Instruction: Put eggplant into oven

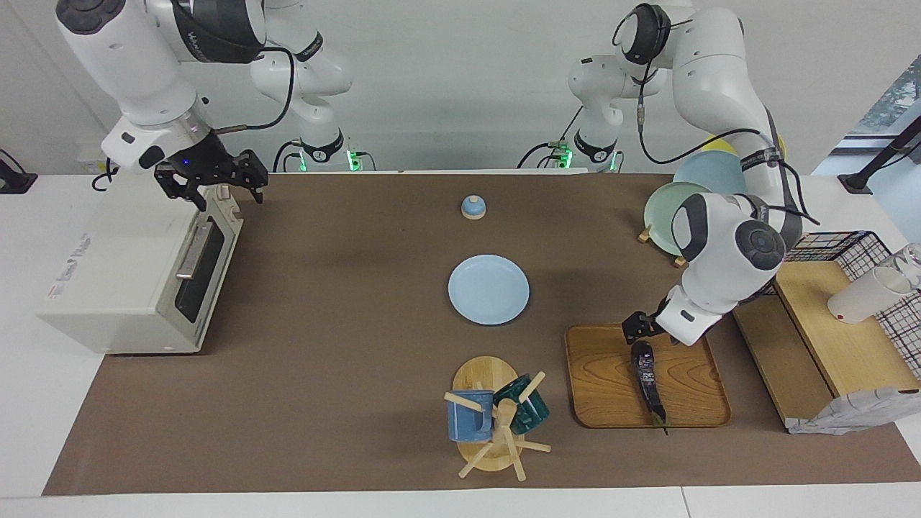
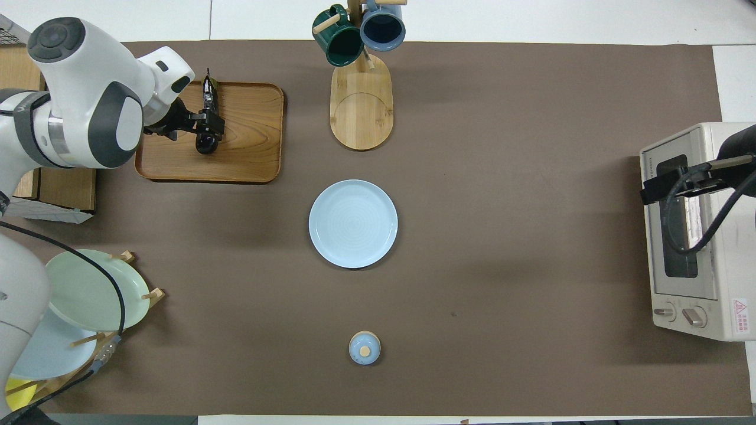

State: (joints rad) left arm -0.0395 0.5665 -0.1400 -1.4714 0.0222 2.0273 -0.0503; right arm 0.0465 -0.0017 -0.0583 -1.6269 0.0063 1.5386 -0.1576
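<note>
The eggplant (image 1: 650, 385) (image 2: 209, 97), slim and dark purple, lies on a wooden tray (image 1: 604, 381) (image 2: 248, 136) toward the left arm's end of the table. My left gripper (image 1: 639, 332) (image 2: 207, 123) hangs open just over the eggplant's thick end; I cannot tell whether it touches. The cream-white oven (image 1: 122, 273) (image 2: 709, 307) stands at the right arm's end with its dark glass door shut. My right gripper (image 1: 212, 185) (image 2: 670, 188) waits open above the oven's top front edge, holding nothing.
A light blue plate (image 1: 488, 289) lies mid-table, with a small blue lid (image 1: 473, 207) nearer to the robots. A mug tree (image 1: 493, 417) with two mugs stands beside the tray. A plate rack (image 1: 665, 208) and a wooden shelf with a wire basket (image 1: 827, 338) flank the left arm.
</note>
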